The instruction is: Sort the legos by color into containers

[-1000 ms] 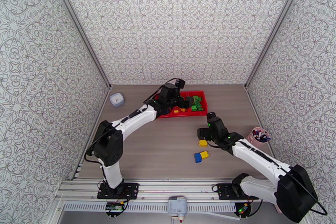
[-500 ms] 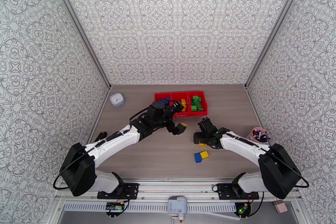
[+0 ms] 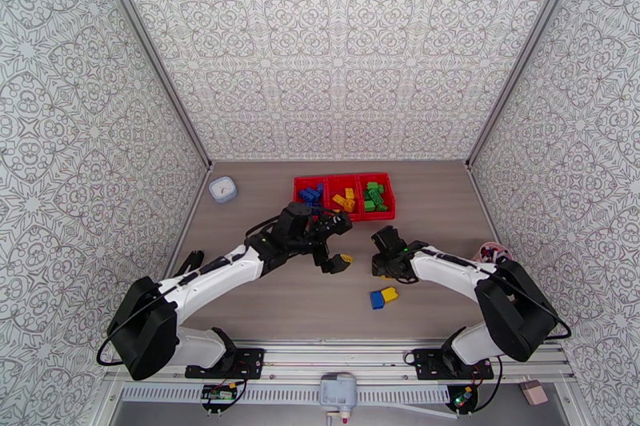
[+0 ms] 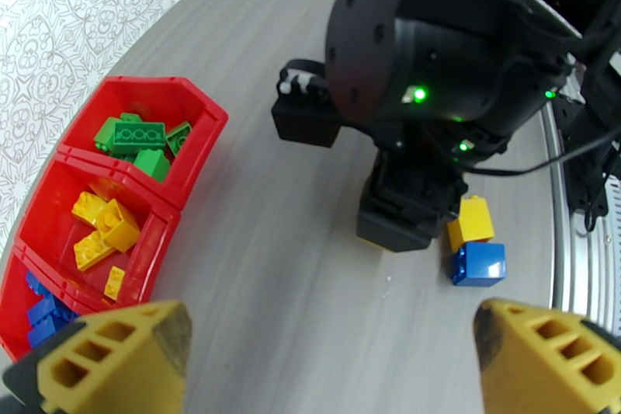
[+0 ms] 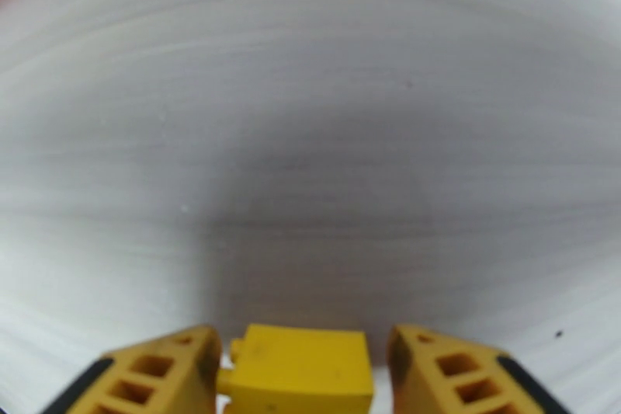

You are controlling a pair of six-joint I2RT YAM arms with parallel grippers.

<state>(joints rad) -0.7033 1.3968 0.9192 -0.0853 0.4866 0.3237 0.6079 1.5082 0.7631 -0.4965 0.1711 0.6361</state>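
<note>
The red tray (image 3: 344,180) (image 4: 203,109) has three containers: blue legos (image 3: 310,195) on the left, yellow legos (image 3: 346,201) (image 4: 105,225) in the middle, green legos (image 3: 374,197) (image 4: 138,137) on the right. A blue brick (image 3: 377,300) (image 4: 479,264) and a yellow brick (image 3: 390,293) (image 4: 473,220) lie together on the table. My right gripper (image 3: 382,266) (image 5: 303,365) is down at the table with its jaws close around another yellow brick (image 5: 299,369); a thin gap shows on each side. My left gripper (image 3: 340,242) (image 4: 330,361) hovers open and holds nothing, just left of the right gripper.
A small white clock (image 3: 223,189) stands at the far left of the table. A cup of pens (image 3: 492,252) sits at the right edge, partly behind my right arm. Patterned walls close in three sides.
My left arm has pulled back from the tray toward the table's middle. My right gripper has shifted left, come down over a yellow brick, and narrowed its jaws around it.
</note>
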